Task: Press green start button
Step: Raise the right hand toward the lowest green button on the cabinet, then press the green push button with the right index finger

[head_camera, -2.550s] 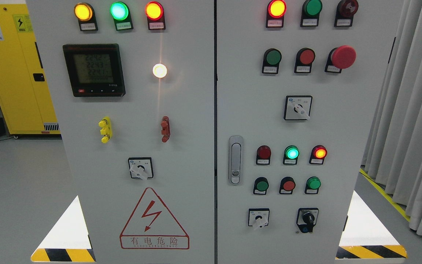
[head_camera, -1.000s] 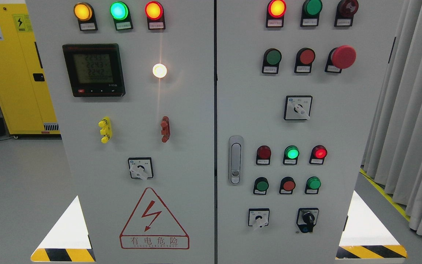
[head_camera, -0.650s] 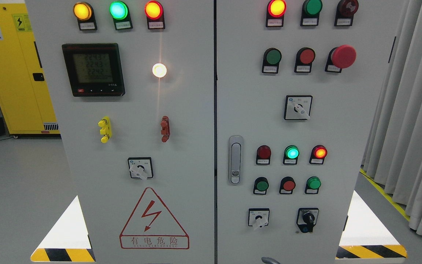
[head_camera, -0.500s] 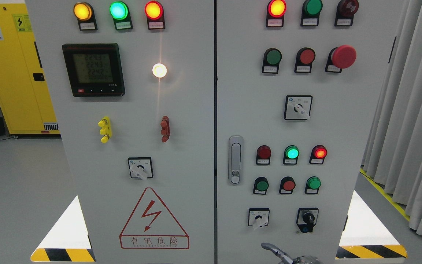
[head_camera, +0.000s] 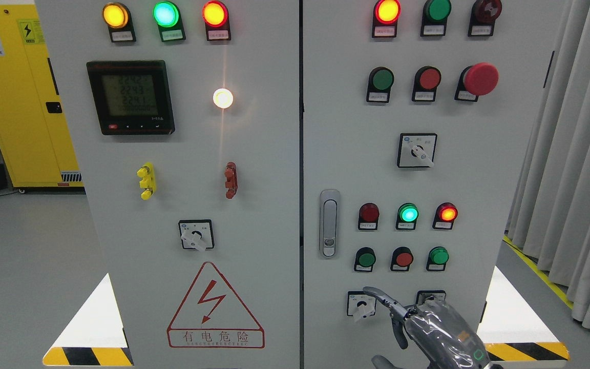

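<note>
The right hand point(head_camera: 418, 328) rises from the bottom edge right of centre, wrapped in clear plastic – one finger point(head_camera: 379, 297) stretched up and to the left, the others curled below, holding nothing. Its fingertip sits beside the small rotary switch point(head_camera: 361, 304) and well below the green push button point(head_camera: 365, 259), which sits at the left of the lower button row on the right cabinet door point(head_camera: 479, 154), next to a red button point(head_camera: 403, 258). Above glows a green lamp point(head_camera: 407, 212). Beyond the grey cabinet – a yellow locker point(head_camera: 23, 97) at left, pale curtains point(head_camera: 576, 154) at right.
</note>
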You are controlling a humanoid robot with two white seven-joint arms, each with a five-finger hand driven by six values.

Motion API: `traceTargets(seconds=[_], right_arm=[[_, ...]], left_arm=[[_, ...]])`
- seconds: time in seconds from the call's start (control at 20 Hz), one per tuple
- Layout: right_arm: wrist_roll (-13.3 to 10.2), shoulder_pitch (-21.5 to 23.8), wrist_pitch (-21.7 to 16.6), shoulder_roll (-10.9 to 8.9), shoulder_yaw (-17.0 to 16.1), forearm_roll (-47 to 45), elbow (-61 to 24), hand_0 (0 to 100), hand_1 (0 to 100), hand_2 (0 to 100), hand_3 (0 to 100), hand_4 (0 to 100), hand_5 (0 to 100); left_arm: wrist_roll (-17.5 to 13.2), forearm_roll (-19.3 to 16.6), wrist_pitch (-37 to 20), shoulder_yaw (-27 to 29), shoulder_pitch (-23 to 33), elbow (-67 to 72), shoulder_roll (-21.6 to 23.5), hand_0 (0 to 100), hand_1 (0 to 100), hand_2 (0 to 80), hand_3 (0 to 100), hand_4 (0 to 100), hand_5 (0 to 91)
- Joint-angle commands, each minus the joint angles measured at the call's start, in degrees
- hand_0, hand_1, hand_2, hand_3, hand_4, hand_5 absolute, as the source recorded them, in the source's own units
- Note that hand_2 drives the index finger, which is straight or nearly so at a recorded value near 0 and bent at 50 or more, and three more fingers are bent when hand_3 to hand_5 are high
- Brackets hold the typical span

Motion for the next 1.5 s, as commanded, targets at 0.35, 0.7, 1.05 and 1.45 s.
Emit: traceTargets(seconds=[0.35, 0.7, 1.05, 1.45], right_arm=[[-2.83, -4.69, 0.44, 1.16, 0.24, 5.99, 5.77, 49, 68, 0, 86, 92, 99], [-2.83, -4.87, 0.53, 1.16, 0.50, 5.99, 8.67, 74, 68, 0, 86, 92, 99], [-2.92, -5.66, 1.76, 1.16, 0.41, 5.91, 8.86, 82, 68, 0, 86, 92, 99], [-2.92, -5.75, 1.76, 1.16, -0.03, 5.82, 8.50, 88, 69, 0, 86, 92, 99]], left_arm=[[-0.04, 0.00, 0.04, -0.01, -1.67, -1.58, -0.04, 12, 56, 0.0, 0, 0, 0.0], [-0.04, 0.00, 0.04, -0.01, -1.67, -1.58, -0.04, 12, 56, 0.0, 0, 0, 0.0], [-0.04, 0.00, 0.04, -0.01, -1.67, -1.58, -0.04, 12, 56, 0.0, 0, 0, 0.0], [-0.04, 0.00, 0.04, -0.01, -1.67, -1.58, -0.04, 12, 56, 0.0, 0, 0, 0.0]])
